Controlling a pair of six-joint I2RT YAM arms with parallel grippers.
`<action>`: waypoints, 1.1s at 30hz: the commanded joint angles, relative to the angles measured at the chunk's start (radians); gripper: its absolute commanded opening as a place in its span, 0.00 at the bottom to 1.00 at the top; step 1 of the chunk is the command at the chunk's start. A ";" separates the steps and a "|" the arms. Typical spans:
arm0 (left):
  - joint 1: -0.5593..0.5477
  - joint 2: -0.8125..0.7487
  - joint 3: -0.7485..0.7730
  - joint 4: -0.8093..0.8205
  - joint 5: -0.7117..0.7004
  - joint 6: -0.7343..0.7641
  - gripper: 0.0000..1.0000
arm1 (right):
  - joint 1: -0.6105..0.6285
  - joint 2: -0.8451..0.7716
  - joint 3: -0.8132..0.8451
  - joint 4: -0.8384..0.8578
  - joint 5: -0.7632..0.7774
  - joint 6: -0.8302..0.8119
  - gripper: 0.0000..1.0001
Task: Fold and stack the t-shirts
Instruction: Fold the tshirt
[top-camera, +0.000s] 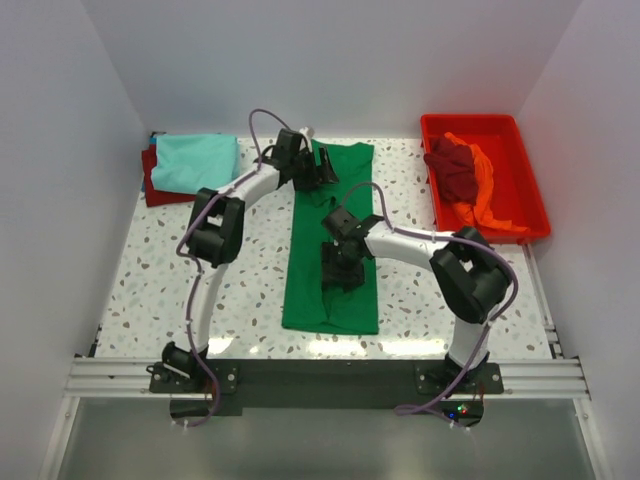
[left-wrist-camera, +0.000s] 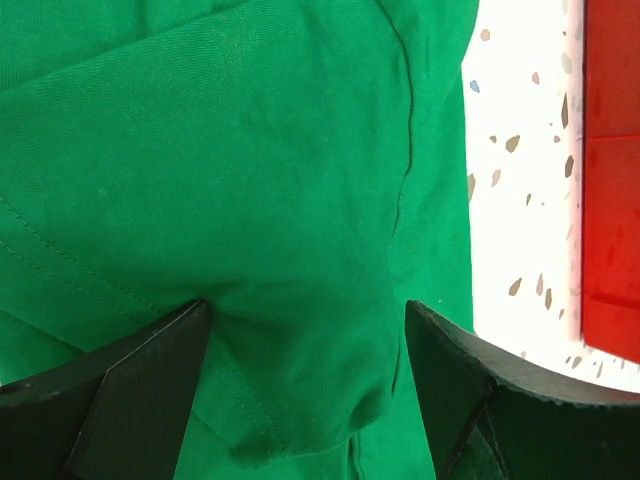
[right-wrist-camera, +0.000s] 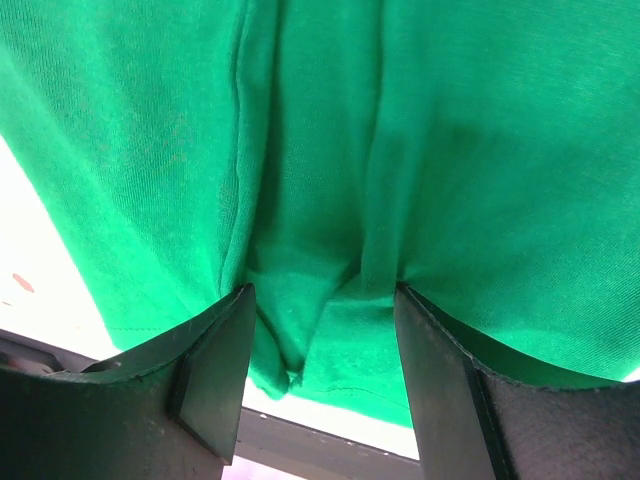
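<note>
A bright green t-shirt (top-camera: 330, 305) lies as a long, narrow strip down the middle of the table. My left gripper (top-camera: 318, 168) is at its far end, pressed down on the cloth. In the left wrist view the jaws stand wide apart with a bunched fold of green cloth (left-wrist-camera: 250, 180) between them. My right gripper (top-camera: 343, 272) sits on the strip's near half. In the right wrist view it is open, with a ridge of green cloth (right-wrist-camera: 450, 150) between its fingers. A light teal t-shirt (top-camera: 195, 160) lies folded on a dark red one (top-camera: 152, 180) at the far left.
A red plastic tray (top-camera: 470, 121) at the far right holds a crumpled dark red shirt (top-camera: 455, 170) and an orange one (top-camera: 488, 200). The tray's wall (left-wrist-camera: 610, 180) shows in the left wrist view. The table's near edge (right-wrist-camera: 320, 445) is just below the right gripper's fingers.
</note>
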 joint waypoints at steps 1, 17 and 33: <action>0.029 0.041 -0.012 -0.032 -0.049 0.104 0.85 | 0.018 0.021 0.054 -0.067 -0.016 -0.020 0.61; -0.020 -0.548 -0.308 -0.038 -0.021 0.130 0.89 | 0.025 -0.337 -0.128 -0.227 0.070 -0.037 0.60; -0.199 -1.015 -1.120 -0.164 -0.187 0.012 0.84 | 0.024 -0.355 -0.339 -0.104 0.070 0.027 0.48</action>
